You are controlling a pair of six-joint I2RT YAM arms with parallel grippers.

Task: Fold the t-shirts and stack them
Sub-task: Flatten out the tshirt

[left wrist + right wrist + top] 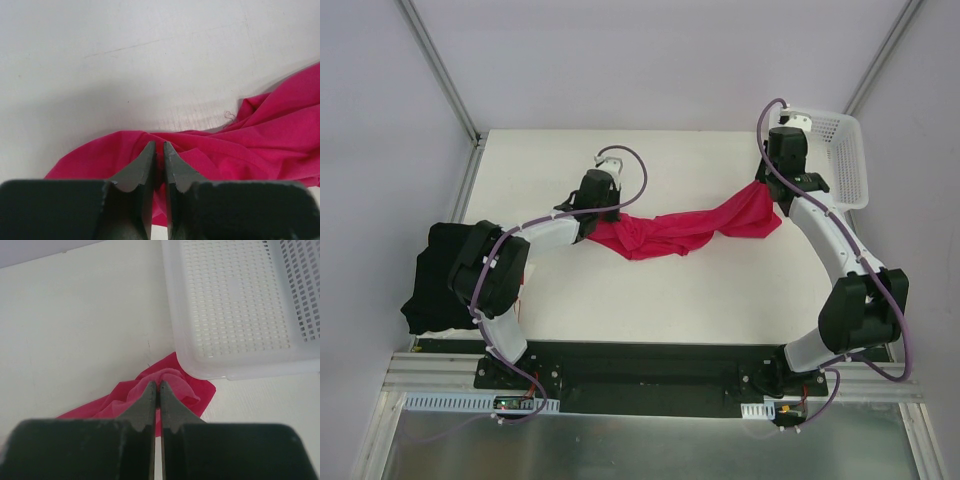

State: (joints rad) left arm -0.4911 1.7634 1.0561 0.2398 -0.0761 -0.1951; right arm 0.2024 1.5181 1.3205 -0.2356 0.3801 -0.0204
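The crimson-pink t-shirt (670, 232) lies bunched like a rope across the middle of the table (650, 300). The left gripper (159, 149) is clamped on its left end and the right gripper (158, 387) on its right corner (jaws nearly touching, cloth between). The white lattice basket (850, 160) sits just beside that corner. A black t-shirt (428, 285) lies at the table's left edge, partly under the left arm (490, 270).

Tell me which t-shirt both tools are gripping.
The crimson-pink t-shirt, stretched between the left tool and right tool; the black t-shirt lies apart at the table edge.
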